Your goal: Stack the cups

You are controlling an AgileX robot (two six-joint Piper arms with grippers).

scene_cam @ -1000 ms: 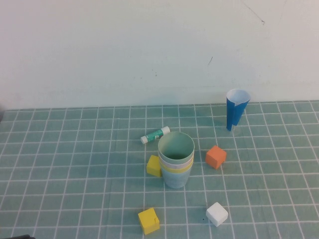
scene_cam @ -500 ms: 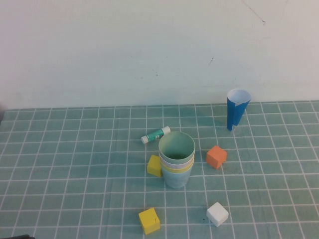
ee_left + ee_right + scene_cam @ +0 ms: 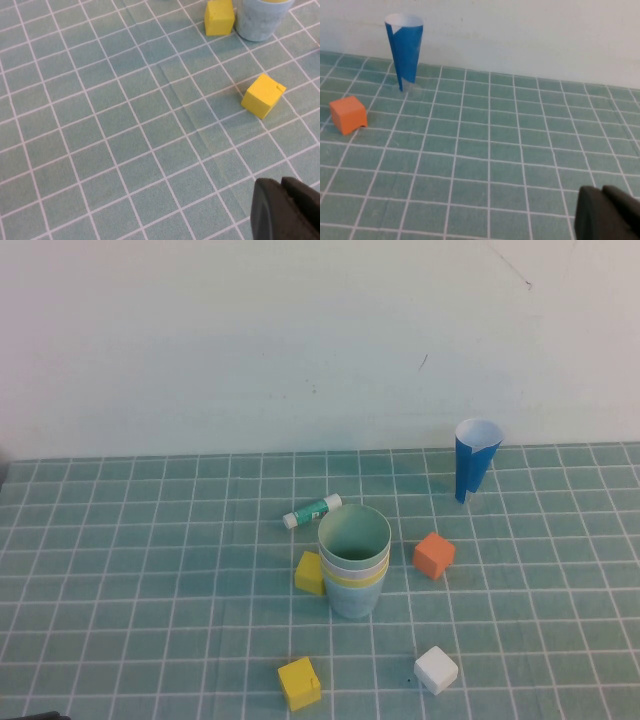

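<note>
The cups [image 3: 353, 560] stand nested in one upright stack near the middle of the mat, pale green innermost, with pink and yellow rims below it and light blue outermost. The light blue base of the cups [image 3: 260, 20] shows in the left wrist view. My left gripper [image 3: 282, 187] is shut and empty, hovering over bare mat well short of the stack on the robot's side. My right gripper [image 3: 602, 192] is shut and empty too, over bare mat to the right. Only a sliver of my left arm appears in the high view.
A blue-and-white paper cone [image 3: 475, 460] stands at the back right. A glue stick [image 3: 311, 510] lies behind the stack. Around it sit an orange cube [image 3: 433, 555], a white cube [image 3: 435, 669] and two yellow cubes [image 3: 309, 573] [image 3: 298, 683].
</note>
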